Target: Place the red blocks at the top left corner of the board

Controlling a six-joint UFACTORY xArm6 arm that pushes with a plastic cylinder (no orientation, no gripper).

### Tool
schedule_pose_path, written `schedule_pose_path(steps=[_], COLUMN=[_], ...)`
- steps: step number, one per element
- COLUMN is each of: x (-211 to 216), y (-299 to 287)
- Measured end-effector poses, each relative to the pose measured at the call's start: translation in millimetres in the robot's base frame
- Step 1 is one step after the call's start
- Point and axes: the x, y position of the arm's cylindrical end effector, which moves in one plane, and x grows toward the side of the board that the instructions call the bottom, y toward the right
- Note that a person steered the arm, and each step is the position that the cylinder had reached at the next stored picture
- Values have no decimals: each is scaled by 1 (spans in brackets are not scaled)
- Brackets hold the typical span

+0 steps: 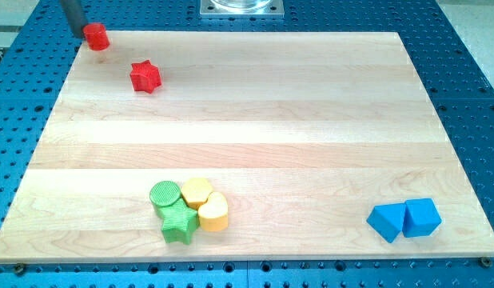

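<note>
A small red cylinder point(97, 37) sits at the board's top left corner. A red star point(145, 77) lies a little below and to the right of it, apart from it. My tip point(81, 34) is at the far top left, touching the red cylinder's left side. The rod rises out of the view's top edge.
The wooden board point(255, 104) lies on a blue perforated table. A green cylinder point(165, 194), green star point(178, 226), yellow hexagon point(197, 191) and yellow heart point(214, 212) cluster at the bottom left. Two blue blocks point(387, 222) point(422, 217) sit together at the bottom right.
</note>
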Motion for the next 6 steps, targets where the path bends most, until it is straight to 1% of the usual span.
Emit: schedule_pose_path(steps=[1,2,3,4,5,6], x=[39,75,172,200,192,133], y=[20,12,17,74,139,153])
